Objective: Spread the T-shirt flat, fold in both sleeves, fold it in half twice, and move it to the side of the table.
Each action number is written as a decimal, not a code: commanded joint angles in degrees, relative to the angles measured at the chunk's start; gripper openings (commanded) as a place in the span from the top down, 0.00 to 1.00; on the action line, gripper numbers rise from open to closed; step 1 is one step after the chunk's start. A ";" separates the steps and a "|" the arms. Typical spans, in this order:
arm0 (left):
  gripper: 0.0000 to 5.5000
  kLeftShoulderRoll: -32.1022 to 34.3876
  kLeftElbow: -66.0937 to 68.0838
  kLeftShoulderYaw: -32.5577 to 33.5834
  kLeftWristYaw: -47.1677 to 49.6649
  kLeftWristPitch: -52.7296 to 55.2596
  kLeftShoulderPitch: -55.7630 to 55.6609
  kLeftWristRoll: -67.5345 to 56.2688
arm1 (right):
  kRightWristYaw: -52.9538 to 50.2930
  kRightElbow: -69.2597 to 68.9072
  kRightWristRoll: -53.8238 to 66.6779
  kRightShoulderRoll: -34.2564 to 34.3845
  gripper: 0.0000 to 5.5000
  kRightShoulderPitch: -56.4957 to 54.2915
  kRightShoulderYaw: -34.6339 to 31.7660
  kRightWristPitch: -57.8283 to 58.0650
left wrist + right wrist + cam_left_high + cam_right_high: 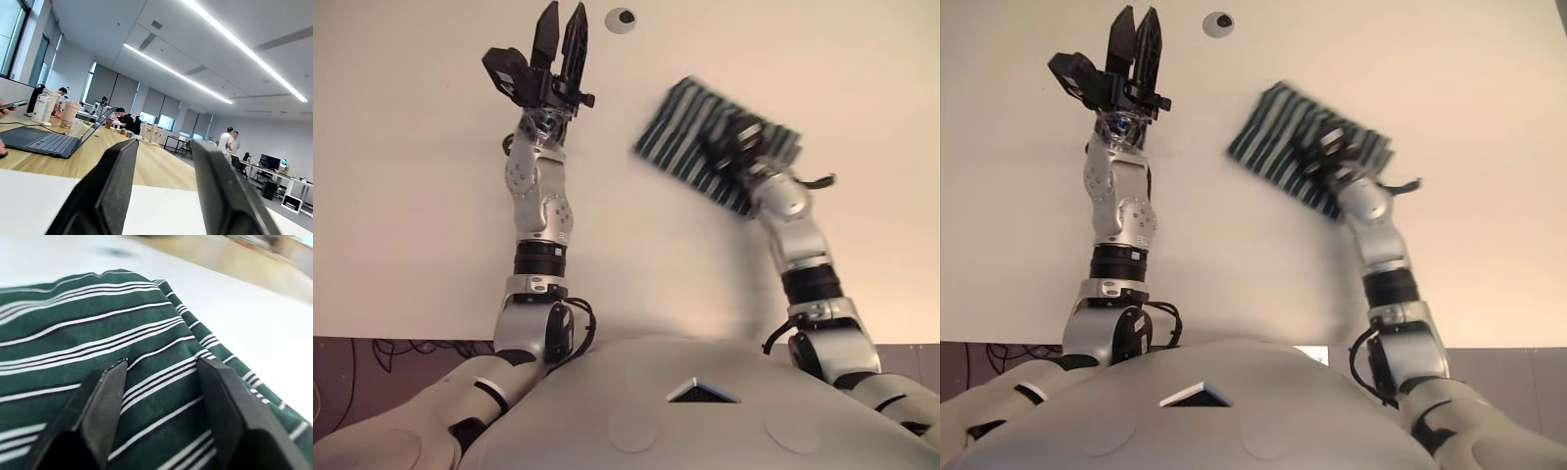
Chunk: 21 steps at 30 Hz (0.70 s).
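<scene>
We're looking out over an open-plan office: ceiling light strips [230, 36] are glowing above long wooden desks [156, 171], a laptop [46, 142] is sitting open, monitors [270, 161] are standing beyond

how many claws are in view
2. The left claw is open above the table on the robot's left; the right claw is open over the folded striped T-shirt on its right.

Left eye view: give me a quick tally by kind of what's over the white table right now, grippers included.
Green striped T-shirt, folded: 1
Round disc with dark centre: 1
Grippers: 2, the left gripper and the right gripper
Total: 4
</scene>
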 commanded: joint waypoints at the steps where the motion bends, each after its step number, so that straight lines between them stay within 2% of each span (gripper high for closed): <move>1: 0.65 -0.58 3.07 0.39 -3.89 -5.68 1.30 0.41 | -9.24 3.87 2.35 0.08 0.53 1.41 -9.56 -2.99; 3: 0.65 -1.24 2.04 -0.95 -5.61 -7.61 2.56 1.30 | -11.07 2.48 0.57 0.96 0.53 0.37 -9.09 -9.91; 7: 0.65 -1.31 2.79 -0.37 -4.82 -14.41 2.88 3.71 | -13.74 -2.67 -6.19 2.27 0.53 0.36 -5.92 -32.51; 9: 0.65 -0.70 4.69 1.41 0.04 -19.33 2.29 7.95 | -15.66 -6.65 -11.56 3.01 0.53 2.68 -4.07 -44.38; 11: 0.65 -0.18 7.60 3.31 6.18 -20.87 1.44 11.80 | -17.33 -7.93 -15.54 4.62 0.53 4.90 -2.21 -51.59; 16: 0.65 1.51 14.67 3.00 7.51 -26.69 0.26 15.08 | -18.72 0.32 -18.39 10.07 0.53 7.32 2.54 -56.49; 21: 0.65 4.14 22.16 1.68 6.83 -32.48 -1.87 17.91 | -22.07 2.85 -22.79 11.49 0.53 8.67 4.06 -60.86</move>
